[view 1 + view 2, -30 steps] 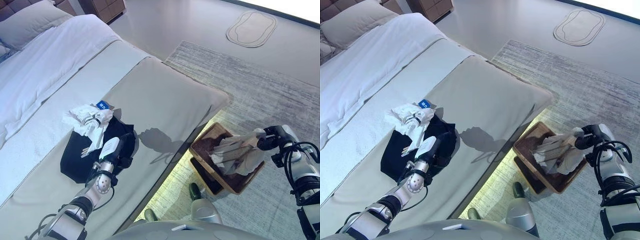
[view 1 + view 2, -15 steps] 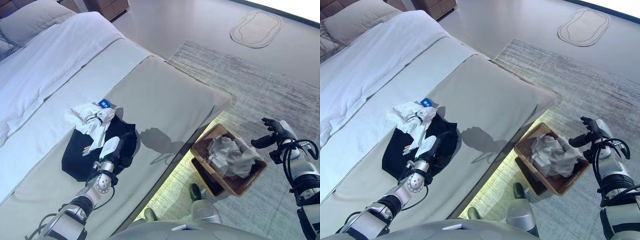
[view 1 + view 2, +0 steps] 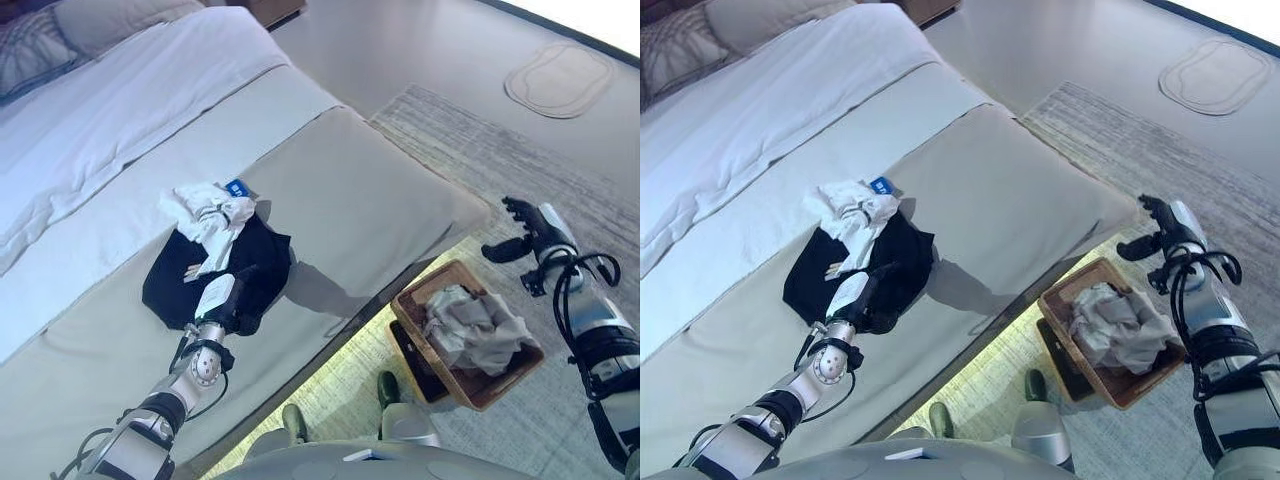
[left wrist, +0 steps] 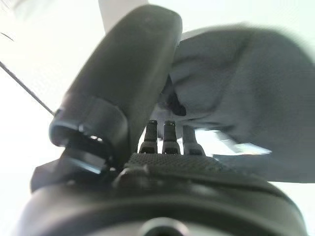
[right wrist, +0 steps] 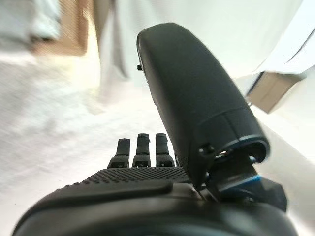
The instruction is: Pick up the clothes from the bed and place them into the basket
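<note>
A dark garment (image 3: 220,272) lies on the bed's beige cover (image 3: 360,200), with a crumpled white garment (image 3: 208,212) on its far edge. My left hand (image 3: 226,298) is open above the dark garment's near edge, and its wrist view shows straight fingers (image 4: 164,135) with the dark cloth (image 4: 236,73) beyond them. The brown basket (image 3: 440,366) stands on the rug by the bed's corner and holds a pale grey garment (image 3: 476,326). My right hand (image 3: 522,232) is open and empty in the air beyond the basket, with straight fingers (image 5: 141,150) in its wrist view.
A white duvet (image 3: 120,110) and pillows (image 3: 110,18) cover the far side of the bed. A grey rug (image 3: 470,160) runs under the basket. An oval mat (image 3: 560,78) lies on the floor at the far right.
My right hand opened and dropped the pale garment into the basket, then rose away beyond it. The camera has shifted. My left hand has stayed above the dark garment.
</note>
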Motion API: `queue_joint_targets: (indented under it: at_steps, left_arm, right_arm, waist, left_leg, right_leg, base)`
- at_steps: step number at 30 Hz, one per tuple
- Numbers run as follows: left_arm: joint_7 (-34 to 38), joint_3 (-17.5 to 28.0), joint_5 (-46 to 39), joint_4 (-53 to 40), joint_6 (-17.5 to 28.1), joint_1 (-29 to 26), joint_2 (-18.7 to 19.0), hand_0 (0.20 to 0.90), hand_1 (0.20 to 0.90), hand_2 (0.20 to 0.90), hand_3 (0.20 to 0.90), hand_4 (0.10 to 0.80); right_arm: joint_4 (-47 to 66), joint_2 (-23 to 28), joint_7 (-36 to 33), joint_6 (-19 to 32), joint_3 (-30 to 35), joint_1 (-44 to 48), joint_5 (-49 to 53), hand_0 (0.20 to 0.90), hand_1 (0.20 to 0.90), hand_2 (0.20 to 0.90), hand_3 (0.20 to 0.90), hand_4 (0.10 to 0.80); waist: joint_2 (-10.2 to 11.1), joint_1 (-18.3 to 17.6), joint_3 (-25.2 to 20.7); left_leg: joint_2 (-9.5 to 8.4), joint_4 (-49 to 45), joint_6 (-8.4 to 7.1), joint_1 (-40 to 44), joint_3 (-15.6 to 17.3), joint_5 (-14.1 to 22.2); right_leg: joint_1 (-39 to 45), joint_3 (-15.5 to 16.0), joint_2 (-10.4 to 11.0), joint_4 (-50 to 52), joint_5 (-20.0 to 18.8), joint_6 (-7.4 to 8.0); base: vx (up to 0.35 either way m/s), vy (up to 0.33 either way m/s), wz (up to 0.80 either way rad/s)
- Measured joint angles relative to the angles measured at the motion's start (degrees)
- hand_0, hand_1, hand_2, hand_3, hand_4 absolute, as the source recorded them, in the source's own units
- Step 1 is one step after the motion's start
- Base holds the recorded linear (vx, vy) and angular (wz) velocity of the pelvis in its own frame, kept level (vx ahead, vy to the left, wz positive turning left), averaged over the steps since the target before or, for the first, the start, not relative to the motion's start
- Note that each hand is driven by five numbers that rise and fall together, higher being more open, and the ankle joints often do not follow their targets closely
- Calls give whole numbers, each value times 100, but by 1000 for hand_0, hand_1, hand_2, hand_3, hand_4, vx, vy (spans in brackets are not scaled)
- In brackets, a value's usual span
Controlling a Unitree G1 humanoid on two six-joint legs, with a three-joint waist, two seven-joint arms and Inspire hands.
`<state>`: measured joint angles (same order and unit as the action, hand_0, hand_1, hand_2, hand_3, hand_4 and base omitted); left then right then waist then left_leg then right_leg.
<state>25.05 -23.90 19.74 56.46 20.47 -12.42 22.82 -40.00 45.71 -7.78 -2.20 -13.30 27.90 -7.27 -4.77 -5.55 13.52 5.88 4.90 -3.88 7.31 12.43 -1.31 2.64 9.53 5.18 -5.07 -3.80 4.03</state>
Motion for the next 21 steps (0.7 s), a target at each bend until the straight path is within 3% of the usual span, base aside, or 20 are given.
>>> queue_joint_targets:
  at_steps: [10,16,18,21]
  left_arm:
    - [150,389,-85,7,-31,283,-100,900,900,900,900,800]
    - [127,387,-189,-190,-7,328,-96,900,900,900,900,800]
    - [286,362,-149,-320,-29,364,-66,900,900,900,900,800]
    - [747,346,-40,-551,-47,116,78,900,900,900,900,800]
  right_arm:
    - [101,56,-76,-34,-696,1316,-529,900,900,900,900,800]
    - [73,67,-83,-180,-1267,2366,-547,900,900,900,900,800]
    - [63,52,-122,-260,-1508,2698,-545,900,900,900,900,800]
    - [-22,88,-231,-433,-1928,3301,-539,900,900,900,900,800]
  waist:
    - [-102,706,357]
    - [-182,1171,824]
    - [-154,1383,952]
    - [-20,1572,1399]
  left_leg:
    - [-118,-556,-8,-592,-773,-7]
    - [-187,-789,-119,-1079,-1124,-85]
    - [-230,-988,-119,-1373,-1227,-85]
    - [-420,-1384,-105,-1661,-1434,-74]
  right_leg:
    - [88,714,112,26,5,-3]
    - [-308,1040,236,529,182,-15]
    - [-638,1150,351,995,376,-33]
    - [-1202,1231,780,2302,944,-181]
  base:
    - [-3,37,39]
    - [-71,14,33]
    - [-54,8,28]
    - [0,-7,45]
